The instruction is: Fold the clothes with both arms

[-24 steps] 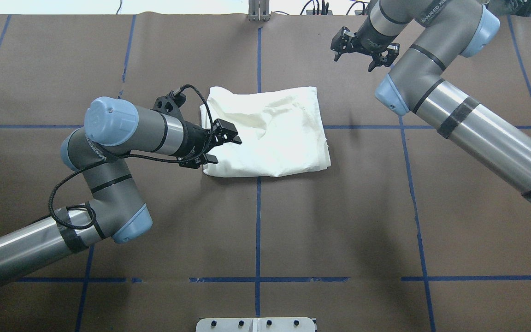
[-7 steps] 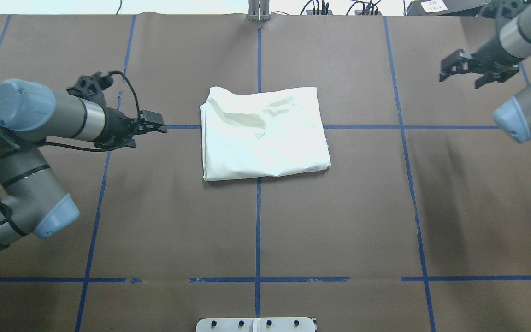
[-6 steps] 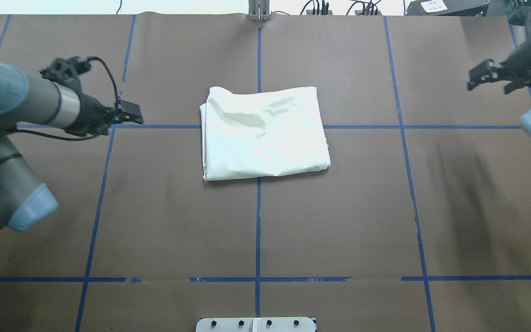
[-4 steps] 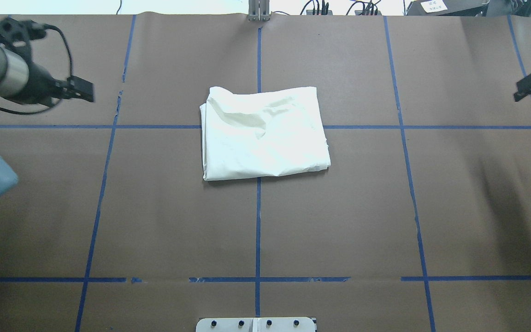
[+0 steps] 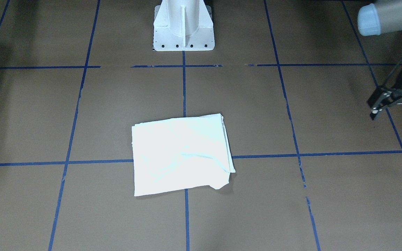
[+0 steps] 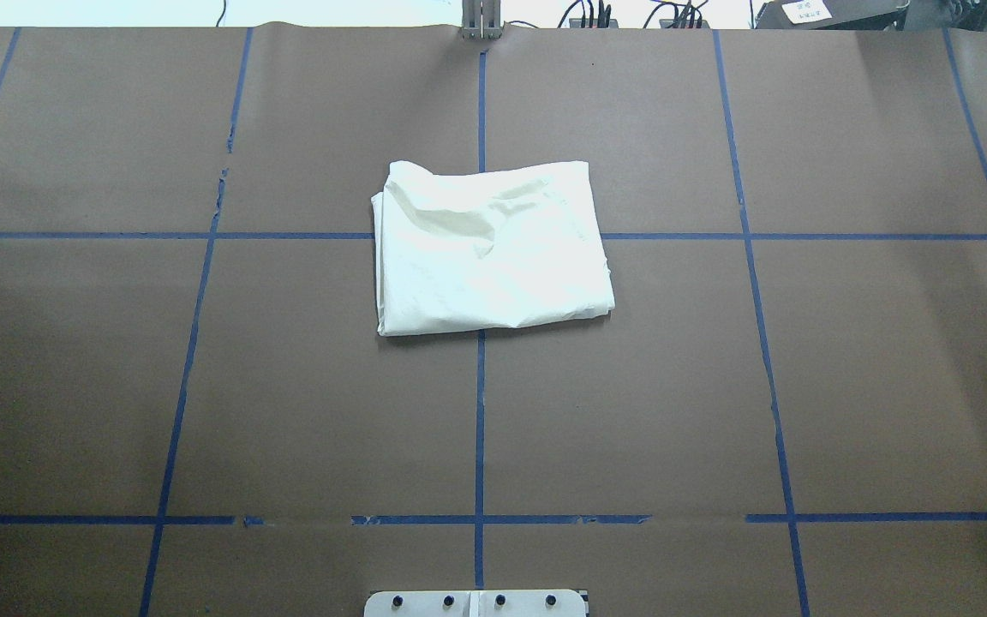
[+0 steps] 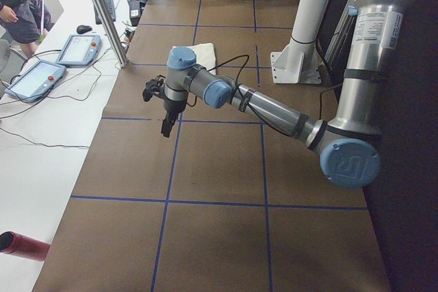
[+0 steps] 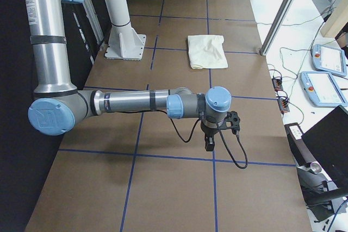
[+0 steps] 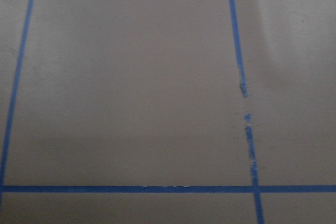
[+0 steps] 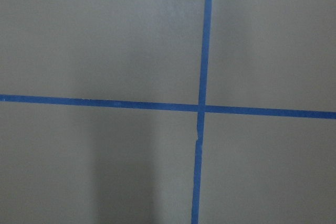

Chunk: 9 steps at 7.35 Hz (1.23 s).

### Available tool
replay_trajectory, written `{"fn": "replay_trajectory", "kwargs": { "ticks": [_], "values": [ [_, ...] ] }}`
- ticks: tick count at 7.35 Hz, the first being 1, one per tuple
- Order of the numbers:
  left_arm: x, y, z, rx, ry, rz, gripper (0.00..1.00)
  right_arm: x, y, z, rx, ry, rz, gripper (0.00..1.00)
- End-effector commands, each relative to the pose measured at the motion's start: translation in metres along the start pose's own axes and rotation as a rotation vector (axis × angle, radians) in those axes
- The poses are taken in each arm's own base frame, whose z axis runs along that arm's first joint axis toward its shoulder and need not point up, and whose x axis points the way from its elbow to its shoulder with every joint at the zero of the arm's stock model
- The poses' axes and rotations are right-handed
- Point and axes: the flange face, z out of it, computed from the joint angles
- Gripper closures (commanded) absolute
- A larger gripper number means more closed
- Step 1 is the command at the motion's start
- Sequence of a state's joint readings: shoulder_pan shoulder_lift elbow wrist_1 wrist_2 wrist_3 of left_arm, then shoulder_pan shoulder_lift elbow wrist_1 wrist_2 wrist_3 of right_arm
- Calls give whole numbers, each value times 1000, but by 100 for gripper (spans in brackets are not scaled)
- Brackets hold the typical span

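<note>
Overhead exterior: shirt [image 6: 491, 248] lying folded on surface [image 6: 288, 386].
Exterior front-facing: left fingers [image 5: 377, 108] hanging spread apart — gripping nothing.
Exterior right: right fingers [image 8: 209, 144] hovering — open.

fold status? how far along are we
Done: the shirt lies folded into a compact rectangle, centred on the table, plain cream side up, slightly rumpled near one corner. In hand: nothing. The left gripper is open and empty, well off to one side; the right gripper hangs over the table far from the cloth, jaws open. Left: likely nothing, perhaps smoothing.
</note>
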<state>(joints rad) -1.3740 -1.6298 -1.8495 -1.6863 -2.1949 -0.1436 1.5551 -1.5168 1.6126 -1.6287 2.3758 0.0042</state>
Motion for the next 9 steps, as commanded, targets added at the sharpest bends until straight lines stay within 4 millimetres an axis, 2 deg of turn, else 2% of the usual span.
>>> {"fn": "replay_trajectory", "kwargs": {
  "ticks": [1, 2, 3, 4, 6, 7, 8, 9],
  "values": [
    [-71, 61, 2, -34, 31, 76, 0, 19, 25, -10, -31, 2, 39, 0],
    [-91, 62, 28, -30, 29, 30, 0, 14, 19, -15, -19, 13, 31, 0],
    [-124, 81, 69, -37, 28, 9, 0, 18, 19, -8, -25, 25, 20, 0],
    [-133, 84, 80, 7, 32, 46, 0, 15, 15, -12, 4, 21, -3, 0],
    [-138, 88, 79, -72, 36, -34, 0, 15, 16, -11, 0, 11, 13, 0],
    [-126, 77, 61, -103, 35, -64, 0, 12, 15, -13, 1, -9, 15, 0],
    [-118, 76, 49, -136, 34, -92, 0, 11, 15, -15, 3, -12, 14, 0],
    [-119, 82, 51, -148, 35, -101, 0, 9, 17, -20, 15, -10, 11, 0]
  ]
}}
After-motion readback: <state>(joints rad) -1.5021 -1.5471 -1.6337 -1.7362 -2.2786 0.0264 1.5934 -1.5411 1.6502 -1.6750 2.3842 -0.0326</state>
